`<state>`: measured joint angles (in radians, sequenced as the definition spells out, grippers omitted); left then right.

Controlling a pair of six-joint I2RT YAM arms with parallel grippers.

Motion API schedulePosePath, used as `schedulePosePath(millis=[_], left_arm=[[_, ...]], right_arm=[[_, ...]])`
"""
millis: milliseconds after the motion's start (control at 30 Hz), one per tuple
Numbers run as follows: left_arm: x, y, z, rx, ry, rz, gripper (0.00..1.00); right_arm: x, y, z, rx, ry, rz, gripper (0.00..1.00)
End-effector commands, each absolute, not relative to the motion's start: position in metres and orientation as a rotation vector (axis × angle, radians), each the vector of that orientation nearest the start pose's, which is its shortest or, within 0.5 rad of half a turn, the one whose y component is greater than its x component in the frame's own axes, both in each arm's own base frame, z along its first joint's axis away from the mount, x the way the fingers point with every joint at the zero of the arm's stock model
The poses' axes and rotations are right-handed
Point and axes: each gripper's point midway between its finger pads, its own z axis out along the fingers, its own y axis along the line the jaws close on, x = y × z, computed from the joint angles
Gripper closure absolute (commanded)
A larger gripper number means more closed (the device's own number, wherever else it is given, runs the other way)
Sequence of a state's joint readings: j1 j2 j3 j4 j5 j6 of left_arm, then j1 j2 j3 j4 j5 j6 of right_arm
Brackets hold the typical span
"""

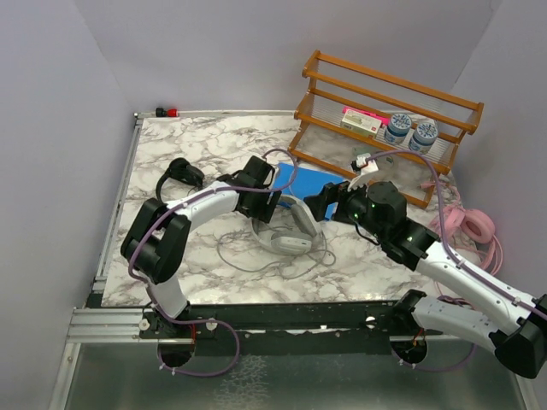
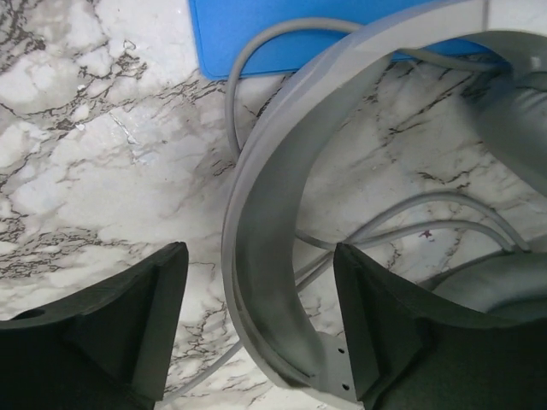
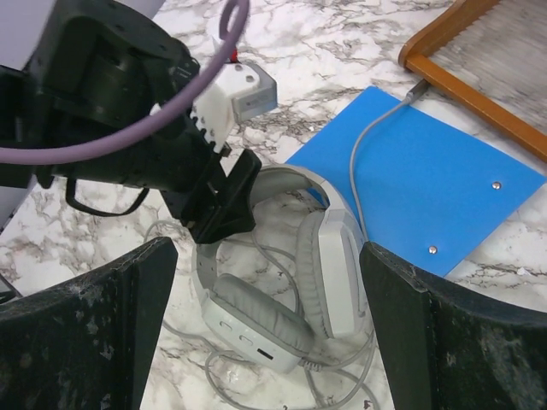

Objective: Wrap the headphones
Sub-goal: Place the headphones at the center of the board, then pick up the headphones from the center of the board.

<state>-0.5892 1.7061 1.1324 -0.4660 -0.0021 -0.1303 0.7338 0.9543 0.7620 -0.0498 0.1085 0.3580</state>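
Left tool (image 2: 259, 260) astride grey-white headphones (image 2: 256, 171), seemingly loose

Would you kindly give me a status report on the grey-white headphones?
Left gripper open, straddling the headband, not clamped. Right gripper open, empty, hovering beside. Grey-white headphones lying on table, grey cable loose, unwrapped.

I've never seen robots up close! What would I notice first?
Probably the grey headphones in the middle of the marble table, with the left hand open around their headband. Next, the pink headphones at the right edge and the wooden rack at the back.
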Motion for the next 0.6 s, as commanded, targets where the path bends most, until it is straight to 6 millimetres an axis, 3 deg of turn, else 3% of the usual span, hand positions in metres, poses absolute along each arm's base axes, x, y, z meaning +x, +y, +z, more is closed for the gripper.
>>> schedulePosePath(millis=[0, 167, 500, 567], left_arm=[[0.325, -0.211, 0.051, 0.591, 2.595, -0.140, 0.31], [0.332, -0.211, 0.055, 0.587, 2.569, -0.075, 0.41], [0.330, -0.216, 0.042, 0.619, 2.585, 0.003, 0.51], [0.331, -0.218, 0.039, 0.621, 2.585, 0.003, 0.57]], right_arm=[[0.265, 0.231, 0.244, -0.260, 1.823, 0.669, 0.02], [0.264, 0.232, 0.239, -0.263, 1.838, 0.670, 0.02], [0.263, 0.228, 0.242, -0.259, 1.825, 0.662, 0.02], [0.262, 0.228, 0.242, -0.261, 1.829, 0.662, 0.02]])
